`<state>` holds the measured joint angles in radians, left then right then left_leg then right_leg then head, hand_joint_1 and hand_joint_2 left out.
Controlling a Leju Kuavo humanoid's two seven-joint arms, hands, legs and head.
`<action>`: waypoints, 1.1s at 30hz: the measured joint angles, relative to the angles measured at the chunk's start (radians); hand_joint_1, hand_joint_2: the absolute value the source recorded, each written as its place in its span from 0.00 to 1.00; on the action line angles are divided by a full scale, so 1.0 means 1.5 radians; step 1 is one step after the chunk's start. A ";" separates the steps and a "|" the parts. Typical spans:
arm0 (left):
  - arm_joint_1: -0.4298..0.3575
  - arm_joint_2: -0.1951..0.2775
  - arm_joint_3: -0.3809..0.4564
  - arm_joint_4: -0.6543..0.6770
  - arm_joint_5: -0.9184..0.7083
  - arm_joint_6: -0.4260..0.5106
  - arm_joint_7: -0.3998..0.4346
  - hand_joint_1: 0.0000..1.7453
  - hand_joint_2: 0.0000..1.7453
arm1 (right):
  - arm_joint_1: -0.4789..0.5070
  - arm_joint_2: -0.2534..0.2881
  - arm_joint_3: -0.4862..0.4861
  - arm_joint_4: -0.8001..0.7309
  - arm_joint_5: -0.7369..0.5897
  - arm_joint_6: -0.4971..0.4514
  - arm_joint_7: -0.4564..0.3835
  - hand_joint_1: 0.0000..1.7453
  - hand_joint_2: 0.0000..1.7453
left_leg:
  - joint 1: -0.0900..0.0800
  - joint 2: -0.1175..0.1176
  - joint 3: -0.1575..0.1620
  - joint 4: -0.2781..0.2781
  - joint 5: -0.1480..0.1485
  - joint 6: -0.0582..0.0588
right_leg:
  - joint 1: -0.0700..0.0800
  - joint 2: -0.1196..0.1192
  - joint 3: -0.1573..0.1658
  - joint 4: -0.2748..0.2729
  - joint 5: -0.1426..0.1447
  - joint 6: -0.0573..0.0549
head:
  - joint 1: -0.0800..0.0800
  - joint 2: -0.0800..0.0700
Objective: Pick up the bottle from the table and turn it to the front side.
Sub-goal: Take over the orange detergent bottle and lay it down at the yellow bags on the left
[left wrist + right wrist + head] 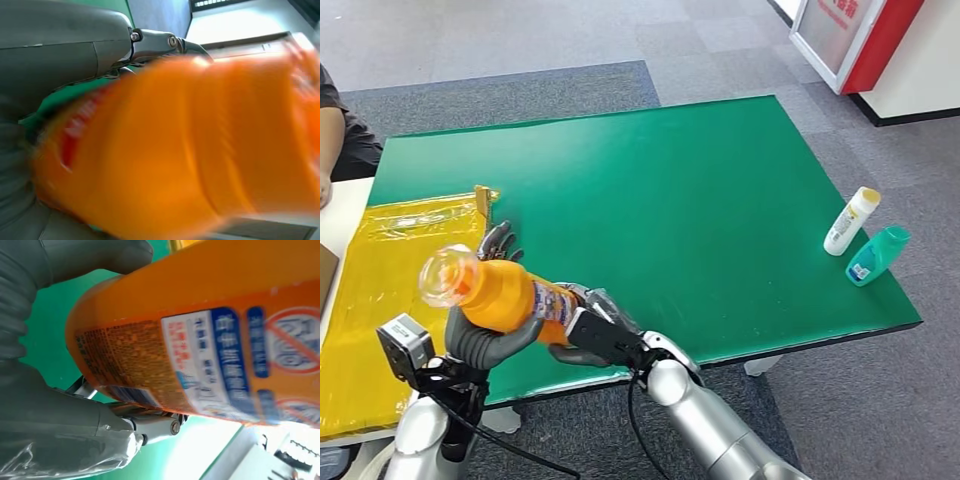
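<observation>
Orange bottle point(497, 295) lies on its side above the green counter point(682, 200) at lower left of the head view, left hand point(482, 335) cradling it from beneath, right hand point(595, 330) grasping its base. Open green surface spreads toward the right edge, where a white bottle point(852, 220) and a teal bottle point(877, 254) stand. Left wrist view: the bottle is blurred. Right wrist view: its label is cut off.
</observation>
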<state>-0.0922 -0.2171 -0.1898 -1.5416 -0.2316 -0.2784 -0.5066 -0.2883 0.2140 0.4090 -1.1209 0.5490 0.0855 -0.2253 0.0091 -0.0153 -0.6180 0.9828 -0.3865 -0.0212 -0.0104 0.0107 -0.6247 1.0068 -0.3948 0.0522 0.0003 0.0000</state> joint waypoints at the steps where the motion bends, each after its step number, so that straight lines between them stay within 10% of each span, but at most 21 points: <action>1: 0.000 0.000 -0.001 -0.001 0.001 -0.001 0.000 0.00 1.00 | -0.001 0.000 0.002 0.007 0.004 -0.002 0.000 1.00 1.00 | 0.000 0.000 0.000 0.000 0.000 0.000 | 0.000 0.000 0.000 0.000 0.000 0.000 | 0.000 0.000; 6: 0.000 0.003 -0.004 -0.008 0.002 -0.002 0.003 0.06 1.00 | -0.005 0.001 0.003 0.033 0.024 -0.017 0.003 1.00 1.00 | 0.000 0.000 0.000 0.000 0.000 0.000 | 0.000 0.000 0.000 0.000 0.000 0.000 | 0.000 0.000; 10: 0.001 0.004 -0.005 -0.011 0.004 -0.004 0.010 1.00 1.00 | -0.005 0.001 0.003 0.044 0.033 -0.023 0.006 1.00 1.00 | 0.000 0.000 0.000 0.000 0.000 0.000 | 0.000 0.000 0.000 0.000 0.000 0.000 | 0.000 0.000; 22: 0.003 0.004 -0.005 -0.012 0.021 -0.009 0.024 1.00 1.00 | -0.004 0.001 -0.001 0.050 0.037 -0.021 0.009 1.00 1.00 | 0.000 0.000 0.000 0.000 0.000 0.000 | 0.000 0.000 0.000 0.000 0.000 0.000 | 0.000 0.000; 23: 0.003 0.004 -0.005 -0.012 0.022 -0.009 0.025 1.00 1.00 | -0.004 0.001 -0.001 0.050 0.037 -0.021 0.009 0.91 1.00 | 0.000 0.000 0.000 0.000 0.000 0.000 | 0.000 0.000 0.000 0.000 0.000 0.000 | 0.000 0.000; 27: 0.004 0.004 -0.006 -0.012 0.023 -0.010 0.026 1.00 1.00 | -0.003 0.001 -0.001 0.050 0.038 -0.020 0.008 0.00 1.00 | 0.000 0.000 0.000 0.000 0.000 0.000 | 0.000 0.000 0.000 0.000 0.000 0.000 | 0.000 0.000; 33: 0.000 0.013 -0.009 -0.012 0.014 -0.006 0.034 1.00 1.00 | 0.002 0.002 -0.007 0.042 0.035 -0.019 0.006 0.00 1.00 | 0.000 0.000 0.000 0.000 0.000 0.000 | 0.000 0.000 0.000 0.000 0.000 0.000 | 0.000 0.000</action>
<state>-0.0920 -0.1971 -0.2039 -1.5591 -0.2104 -0.2875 -0.4556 -0.2859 0.2171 0.3990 -1.0582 0.6011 0.0572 -0.2170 0.0091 -0.0152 -0.6180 0.9828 -0.3864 -0.0212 -0.0104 0.0108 -0.6249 1.0068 -0.3948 0.0521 0.0003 0.0000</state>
